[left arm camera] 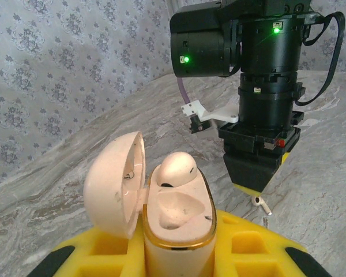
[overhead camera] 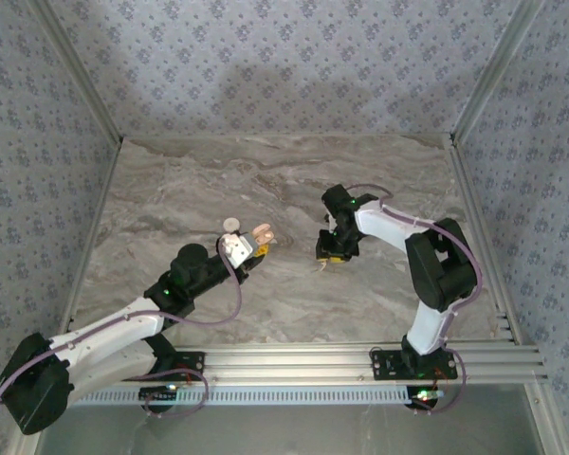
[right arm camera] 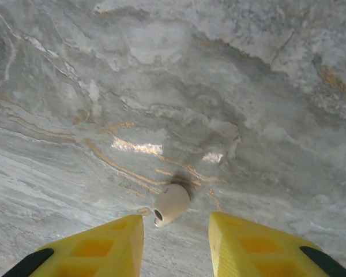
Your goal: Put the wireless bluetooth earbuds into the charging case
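Observation:
My left gripper [left arm camera: 179,257] is shut on the charging case [left arm camera: 179,236], a cream block with a gold rim, held upright above the table. Its lid [left arm camera: 112,184] hangs open to the left. One earbud [left arm camera: 176,169] sits in the far slot; the near slot is hollow. In the top view the case [overhead camera: 263,232] is at my left gripper [overhead camera: 250,248]. A second earbud [right arm camera: 172,203] lies on the marble just beyond my right gripper [right arm camera: 176,245], whose yellow fingers stand apart on either side without touching it. That earbud [left arm camera: 259,202] lies under the right gripper [left arm camera: 252,176] in the left wrist view.
The marble table [overhead camera: 266,180] is bounded by patterned walls and an aluminium rail [overhead camera: 360,360] at the near edge. The two grippers are a short distance apart near the table's middle, the right gripper [overhead camera: 330,256] pointing down.

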